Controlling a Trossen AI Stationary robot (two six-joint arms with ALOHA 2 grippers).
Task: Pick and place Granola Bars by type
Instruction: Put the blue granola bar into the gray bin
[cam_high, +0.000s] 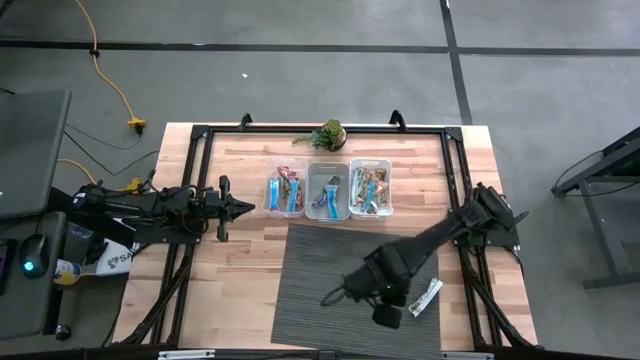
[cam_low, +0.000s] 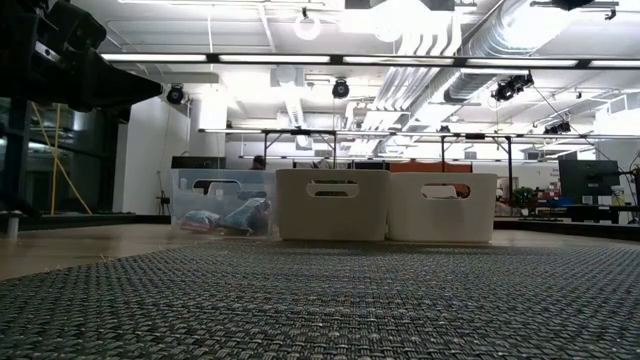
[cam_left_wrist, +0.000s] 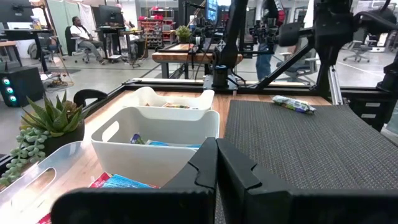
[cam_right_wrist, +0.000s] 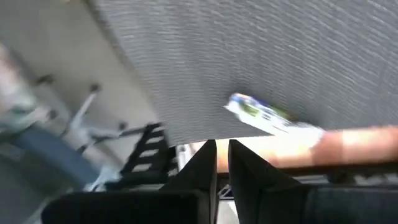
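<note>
Right, wooden table (cam_high: 240, 270) with a grey woven mat (cam_high: 320, 270) across its front half. Right arm reaches over the mat's right part; right gripper (cam_high: 331, 296) moves well above the mat, fingers nearly together, holding nothing. Left arm parked at the table's left edge, left gripper (cam_high: 245, 207) pointing toward the bins, fingers closed, empty. One clear and two white bins (cam_high: 330, 189) in a row behind the mat, small green plant (cam_high: 328, 134) behind them. Most Granola Bars (cam_high: 287, 190) lie sorted in the bins. One white-silver bar (cam_high: 427, 296) lies loose at the mat's right edge, just beside the right arm, untouched.
</note>
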